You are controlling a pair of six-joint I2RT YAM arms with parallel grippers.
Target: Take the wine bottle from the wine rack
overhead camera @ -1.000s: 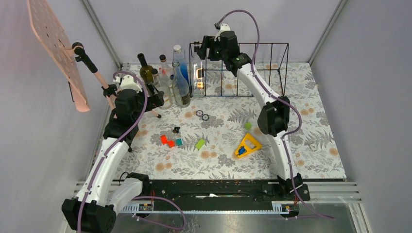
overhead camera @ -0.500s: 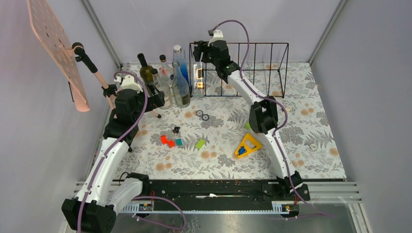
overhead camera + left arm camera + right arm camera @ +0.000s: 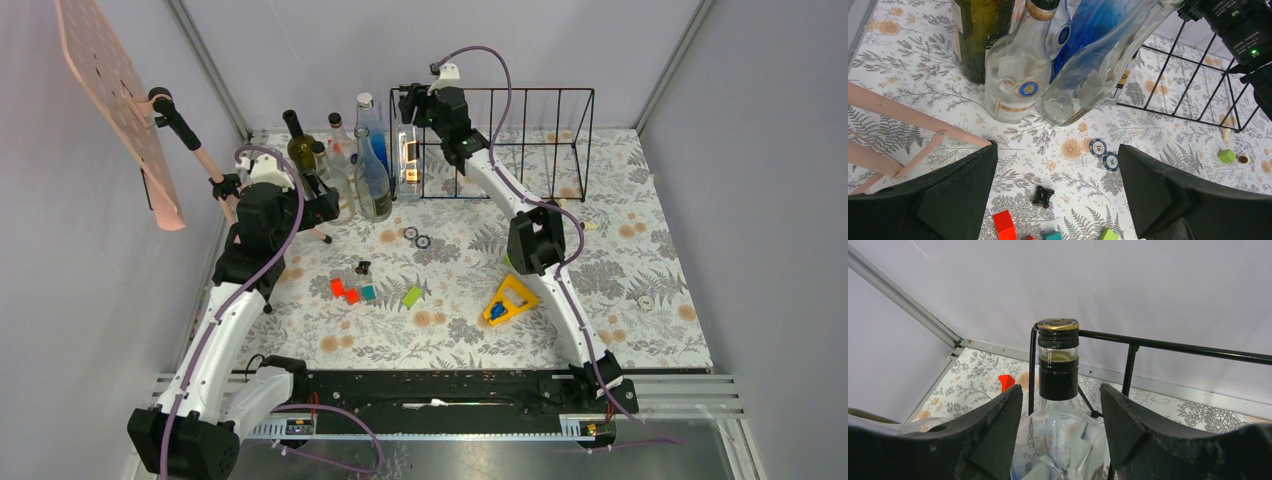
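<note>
Far left of the wine rack [image 3: 520, 130], the left arm rises from its near-edge base and bends at the wrist. It aims toward a cluster of bottles [image 3: 345, 165] just left of the rack. Left end effector [image 3: 1057, 150] is released, jaws wide, nothing between them, hovering over the table [image 3: 640, 250]. Below it, in front of the rack's left end, are two poker chips [image 3: 1104, 154] reading "10" and "50", a small black piece [image 3: 1043, 196] and a red block [image 3: 1004, 224]. The nearest clear bottle in the cluster [image 3: 1015, 75] has a round blue seal and a pale label, text too small to read. The wine bottle [image 3: 1058, 355] stands upright in the rack's leftmost bay. It is clear glass with a black neck band and gold cap, which sits level with the top rail. The right arm stretches from its base in front of the rack, elbow raised, wrist at the rack's top left corner. Right end effector [image 3: 1060, 400] straddles the bottle neck, jaws apart with a gap on each side, not clamped. "DAMIAO" is printed on the right arm's wrist housing [image 3: 1243, 30]. A yellow triangle [image 3: 510, 300] lies in front of the rack.
</note>
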